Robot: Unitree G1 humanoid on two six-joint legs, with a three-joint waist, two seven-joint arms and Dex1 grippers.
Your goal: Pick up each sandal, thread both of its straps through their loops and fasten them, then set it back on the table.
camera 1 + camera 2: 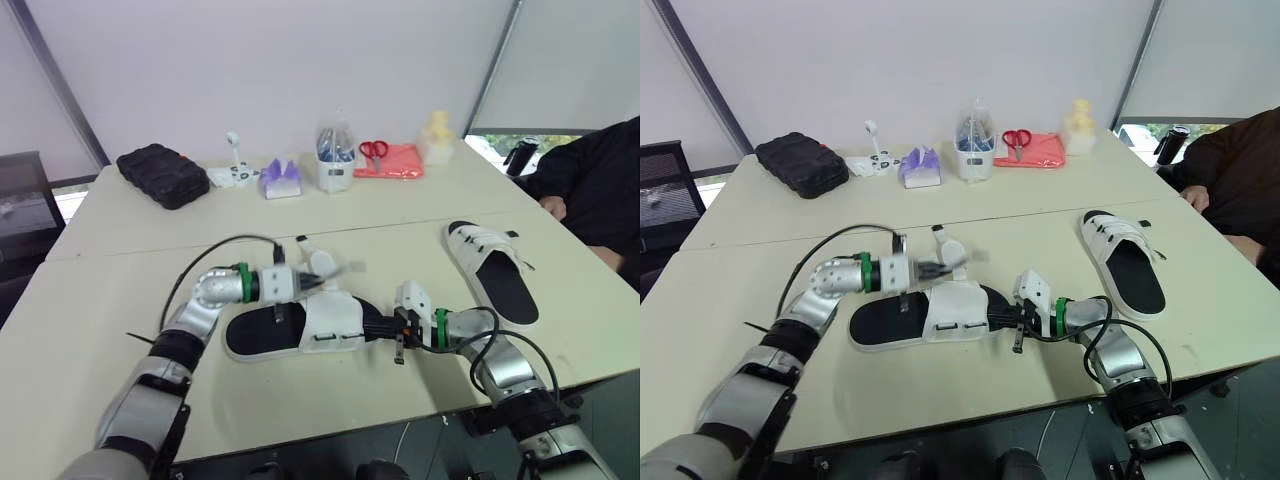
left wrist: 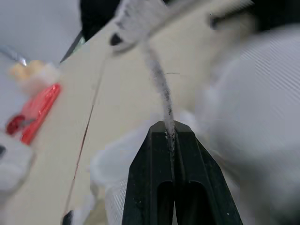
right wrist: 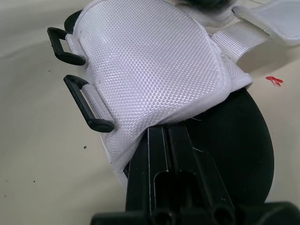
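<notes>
The right gripper (image 3: 161,133) is clamped on the white upper edge of the near sandal (image 1: 330,322) (two black loops (image 3: 84,103) sit just beside its fingers). Beyond it, the left gripper (image 2: 169,129) pinches a strap (image 2: 157,79) raised off that sandal. The other sandal (image 1: 492,270) lies on the table (image 1: 130,300), well beyond the right gripper.

We see our left gripper (image 2: 169,129) with its black fingers pressed together on the thin edge of a white strap (image 2: 157,79), which runs straight out past the tips. The sandal (image 2: 253,117), white mesh, lies close alongside. Far ahead, a red cloth (image 2: 40,110) rests on the table (image 2: 126,93).
</notes>
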